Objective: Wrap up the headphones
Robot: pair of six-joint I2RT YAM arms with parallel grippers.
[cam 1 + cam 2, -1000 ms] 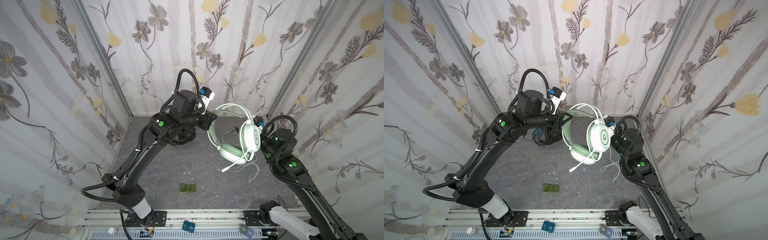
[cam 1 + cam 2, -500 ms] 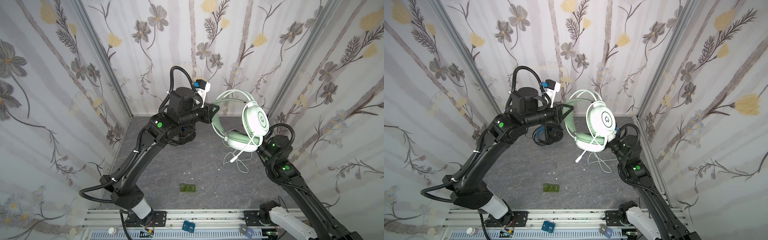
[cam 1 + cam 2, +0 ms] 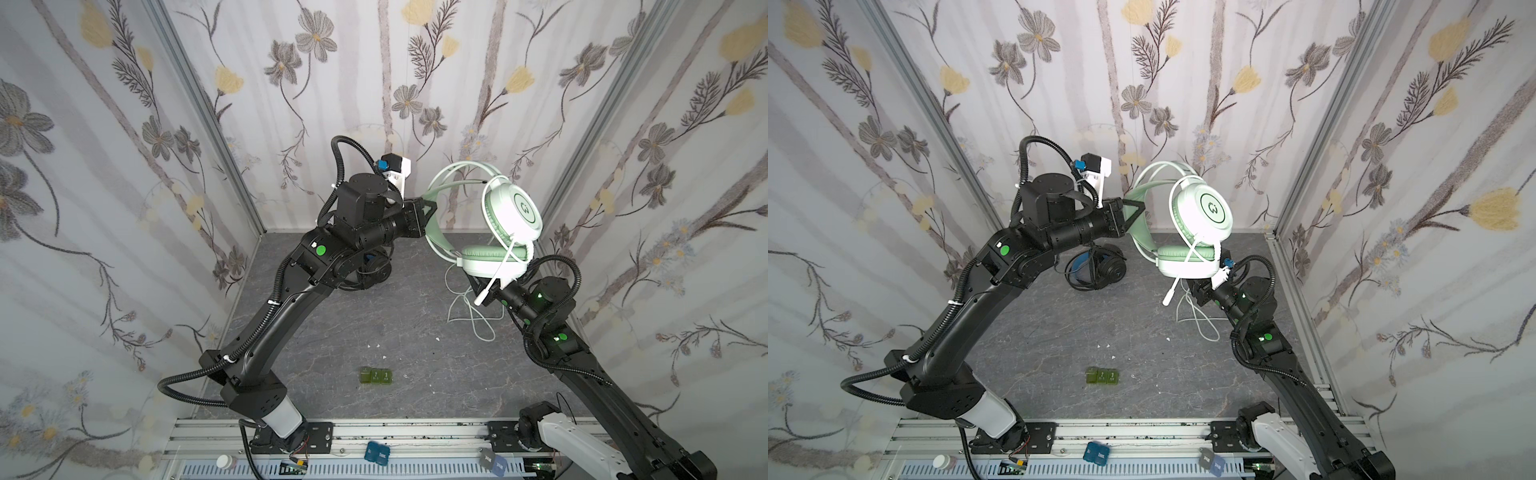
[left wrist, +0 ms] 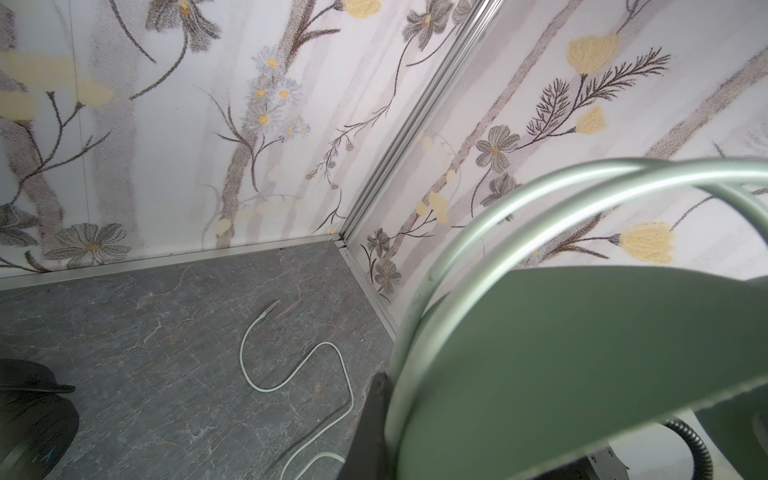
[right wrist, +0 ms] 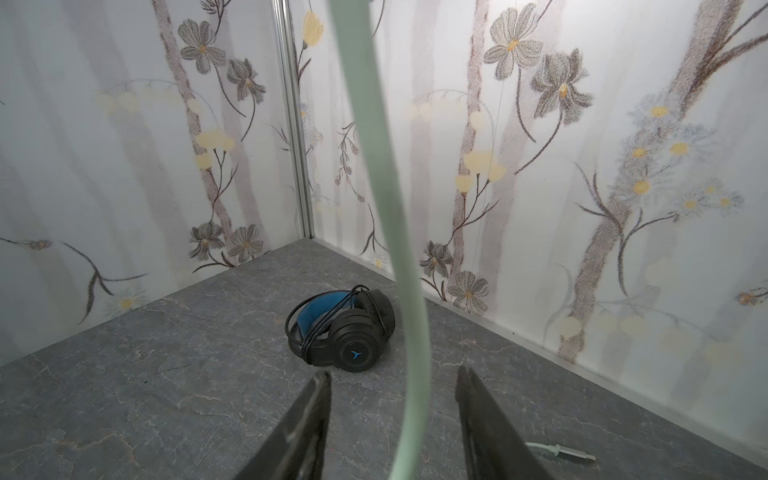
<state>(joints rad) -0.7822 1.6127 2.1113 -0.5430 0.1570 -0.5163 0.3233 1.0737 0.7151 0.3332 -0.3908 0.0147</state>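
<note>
Left pincer (image 3: pixel 427 211) (image 3: pixel 1136 211): clenched on the wide green headband of the mint-green headset (image 3: pixel 513 212) (image 3: pixel 1209 212), one black finger (image 4: pixel 371 415) pressed beside the band in the left wrist view. The headset hangs clear of the worktop (image 3: pixel 332 332) near the back right corner, one ear cup facing the camera, the other lower and turned cushion-up.

Right pincer (image 5: pixel 394 372): released, jaws standing apart. The pale cable (image 5: pixel 409 291) runs between them and touches neither finger as far as the wrist view shows. In both top views this pincer sits just under the lower ear cup, mostly hidden by it.

The cable drops from the headset and lies in loose curves on the worktop (image 3: pixel 470 316) (image 3: pixel 1201 325) (image 4: pixel 291 374); its plug (image 5: pixel 575 456) rests flat.

Black headset (image 5: pixel 345 328) (image 3: pixel 1100 270): lying on the worktop toward the back, beneath the left arm, black cable looped around its blue-lined band.

Green blocks (image 3: pixel 376 376): near the front edge, well apart from both headsets.
</note>
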